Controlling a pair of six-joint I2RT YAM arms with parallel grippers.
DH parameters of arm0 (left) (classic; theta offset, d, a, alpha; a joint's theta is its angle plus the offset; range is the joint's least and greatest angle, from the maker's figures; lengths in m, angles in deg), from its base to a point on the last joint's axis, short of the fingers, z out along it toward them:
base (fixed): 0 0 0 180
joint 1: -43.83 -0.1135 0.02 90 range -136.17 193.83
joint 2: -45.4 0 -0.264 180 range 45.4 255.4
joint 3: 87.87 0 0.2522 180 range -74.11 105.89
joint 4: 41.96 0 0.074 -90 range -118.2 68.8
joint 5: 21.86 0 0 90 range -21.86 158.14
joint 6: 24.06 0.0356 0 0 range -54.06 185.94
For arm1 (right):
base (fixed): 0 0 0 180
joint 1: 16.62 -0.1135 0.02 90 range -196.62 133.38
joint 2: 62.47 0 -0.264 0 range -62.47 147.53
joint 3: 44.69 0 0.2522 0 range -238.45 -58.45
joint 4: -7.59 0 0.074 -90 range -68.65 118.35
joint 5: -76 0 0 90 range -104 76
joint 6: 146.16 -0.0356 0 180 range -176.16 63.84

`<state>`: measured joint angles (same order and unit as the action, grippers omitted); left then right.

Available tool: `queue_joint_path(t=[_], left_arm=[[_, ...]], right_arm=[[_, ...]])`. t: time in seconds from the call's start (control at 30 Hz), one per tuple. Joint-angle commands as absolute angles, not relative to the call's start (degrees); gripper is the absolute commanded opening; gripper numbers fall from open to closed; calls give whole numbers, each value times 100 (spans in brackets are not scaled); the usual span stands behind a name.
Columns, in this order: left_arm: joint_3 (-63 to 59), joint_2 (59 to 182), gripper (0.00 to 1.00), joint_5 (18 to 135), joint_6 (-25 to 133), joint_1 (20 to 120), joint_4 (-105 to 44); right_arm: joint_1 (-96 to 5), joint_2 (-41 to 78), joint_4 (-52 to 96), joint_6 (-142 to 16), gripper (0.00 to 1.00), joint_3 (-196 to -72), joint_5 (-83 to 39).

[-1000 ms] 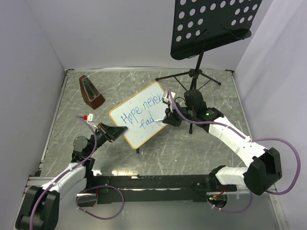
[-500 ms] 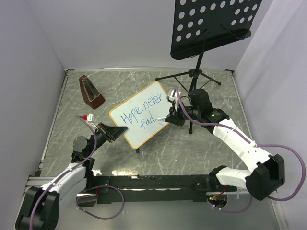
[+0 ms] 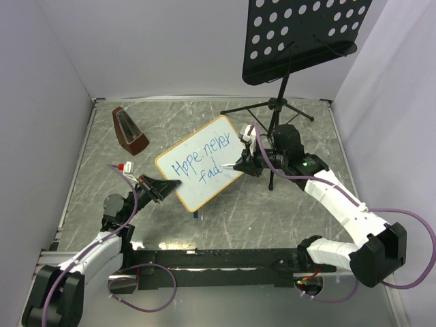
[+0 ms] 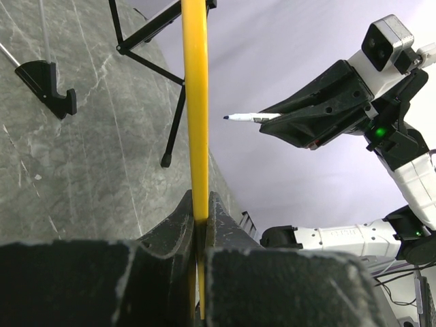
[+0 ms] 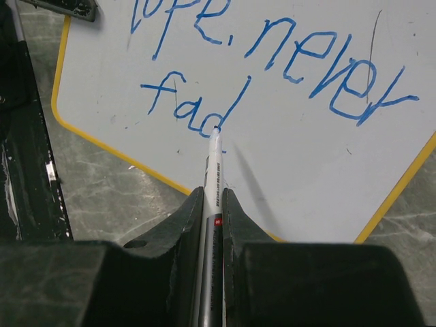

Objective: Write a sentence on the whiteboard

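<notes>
Your left jaws clamp the whiteboard's [image 3: 197, 192] lower-left edge, holding it tilted over the surface [image 3: 286, 208]. Your right jaws pinch a marker [image 5: 212, 184], its tip just off the sentence's [image 3: 199, 165] "fad". The music stand [image 3: 275, 109] legs sit right behind them, and a metronome [image 3: 129, 131] stands far left.

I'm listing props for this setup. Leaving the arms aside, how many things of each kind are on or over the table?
whiteboard: 1
marker: 1
music stand: 1
metronome: 1
small black stand: 1
Total: 5
</notes>
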<state>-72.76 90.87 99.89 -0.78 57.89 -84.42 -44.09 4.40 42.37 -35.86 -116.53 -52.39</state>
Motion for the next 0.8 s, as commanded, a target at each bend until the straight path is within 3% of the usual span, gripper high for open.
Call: queue_joint_path(t=[0.0,0.77], left_arm=[[-7569,8926,1,10039,-129,5771,-9315],[-7604,8873,1,10066,-121,5771,-9297]], right_arm=[[-4343,424,3972,-3647,0,-11830,-5337],[-4255,459,3937,-3612,0,-11786,-5390]])
